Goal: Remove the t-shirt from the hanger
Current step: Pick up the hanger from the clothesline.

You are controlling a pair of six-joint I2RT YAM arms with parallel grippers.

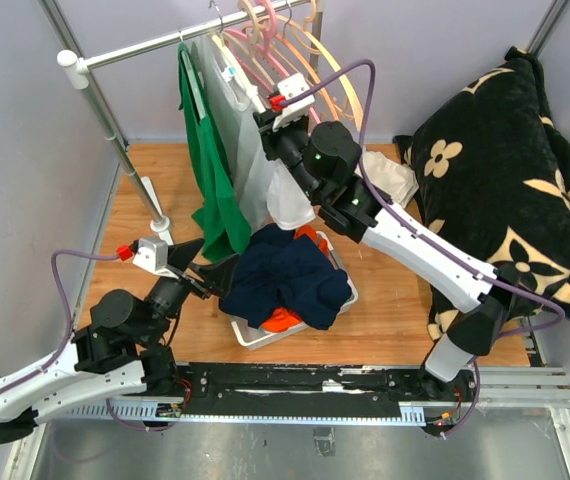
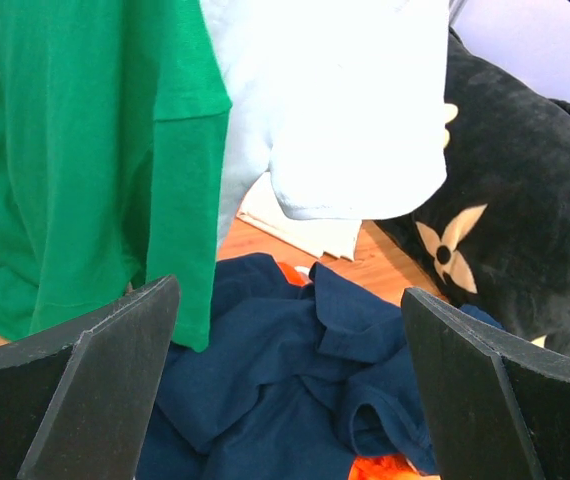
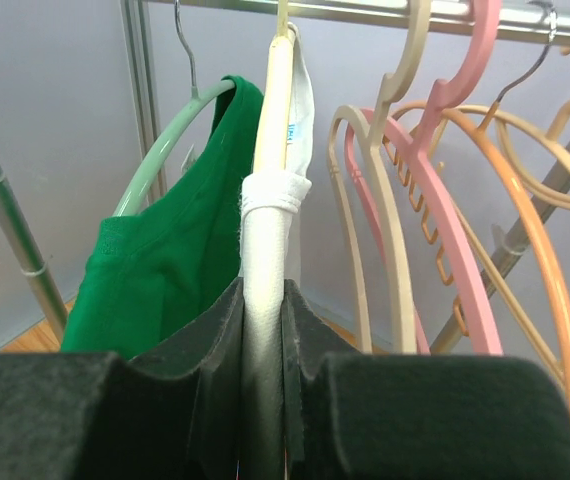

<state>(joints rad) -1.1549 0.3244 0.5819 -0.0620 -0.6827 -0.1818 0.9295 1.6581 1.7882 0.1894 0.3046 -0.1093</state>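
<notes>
A white t-shirt (image 1: 237, 95) hangs on a cream hanger (image 3: 276, 100) from the rail, its sleeve drooping toward the basket. My right gripper (image 3: 263, 325) is shut on the shirt's shoulder fabric (image 3: 265, 240) where it wraps the hanger arm; from above, the right gripper (image 1: 268, 122) sits just right of the shirt. Low at the front left, my left gripper (image 1: 208, 272) is open, and its fingers (image 2: 100, 385) frame navy clothes without touching them. The white t-shirt's sleeve (image 2: 355, 110) hangs above and beyond that open left gripper (image 2: 290, 292).
A green t-shirt (image 1: 215, 180) hangs on a pale green hanger (image 3: 160, 160) left of the white one. Empty pink (image 3: 445, 220) and orange hangers (image 3: 535, 230) crowd the right. A white basket (image 1: 250, 337) holds navy and orange clothes. A black floral pillow (image 1: 505, 180) leans at right.
</notes>
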